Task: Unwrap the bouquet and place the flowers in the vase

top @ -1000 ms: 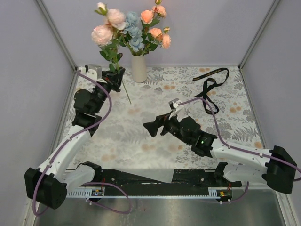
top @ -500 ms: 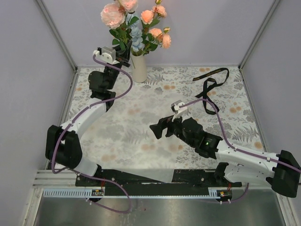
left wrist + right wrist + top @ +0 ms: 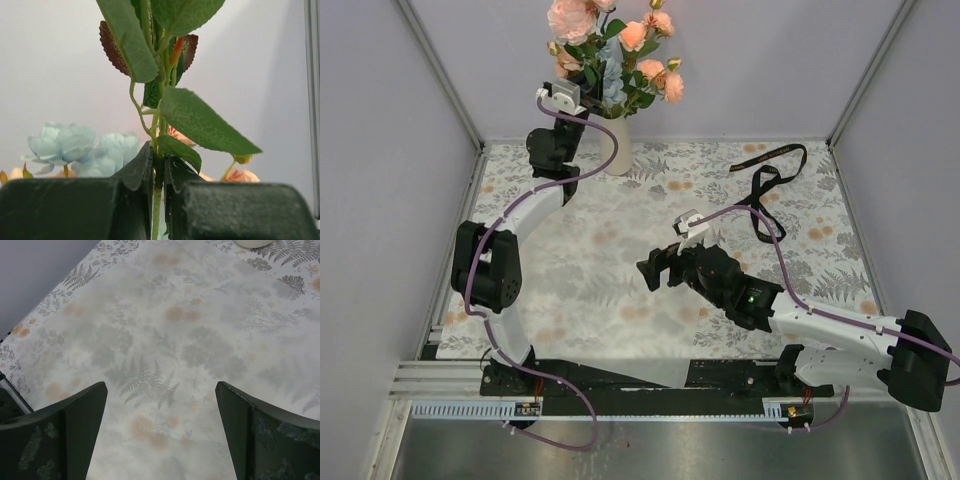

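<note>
Now that the rose stem [image 3: 158,200] has moved across to near the mouth of the vase [image 3: 616,150], beside flowers [image 3: 655,70] already in it, lowering it in likely comes next. The left hand [image 3: 578,100] pinches the stem; the right hand [image 3: 160,385] hangs open and empty.

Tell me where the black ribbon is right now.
In the top view the black ribbon lies loose on the far right part of the table, to the right of the vase and beyond the open right gripper.
</note>
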`<state>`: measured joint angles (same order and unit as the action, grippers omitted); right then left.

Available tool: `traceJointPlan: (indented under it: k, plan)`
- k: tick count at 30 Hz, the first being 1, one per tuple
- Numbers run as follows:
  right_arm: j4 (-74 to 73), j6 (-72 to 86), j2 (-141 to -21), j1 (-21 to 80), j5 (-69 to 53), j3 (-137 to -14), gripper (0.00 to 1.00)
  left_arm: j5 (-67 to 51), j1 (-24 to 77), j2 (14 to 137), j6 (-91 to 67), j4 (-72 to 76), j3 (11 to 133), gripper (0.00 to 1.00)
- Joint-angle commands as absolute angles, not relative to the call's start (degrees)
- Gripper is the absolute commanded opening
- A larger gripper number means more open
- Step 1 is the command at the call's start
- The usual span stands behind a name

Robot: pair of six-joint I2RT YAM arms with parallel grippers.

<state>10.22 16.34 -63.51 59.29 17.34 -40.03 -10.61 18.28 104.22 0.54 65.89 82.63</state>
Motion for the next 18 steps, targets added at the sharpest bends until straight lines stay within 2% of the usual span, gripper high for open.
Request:
traceJointPlan:
  k: [1,18]
  plan:
    - [12.13,15.56,-62.05,59.59,20.56,-40.96,0.99,-12.74,18.11,106.25,2.37,70.32,88.41,0.0]
    - [12.39,12.75,-59.33,59.06,22.76,-40.17,1.0,-10.46,17.4,115.84,0.26,75.41,88.42,0.0]
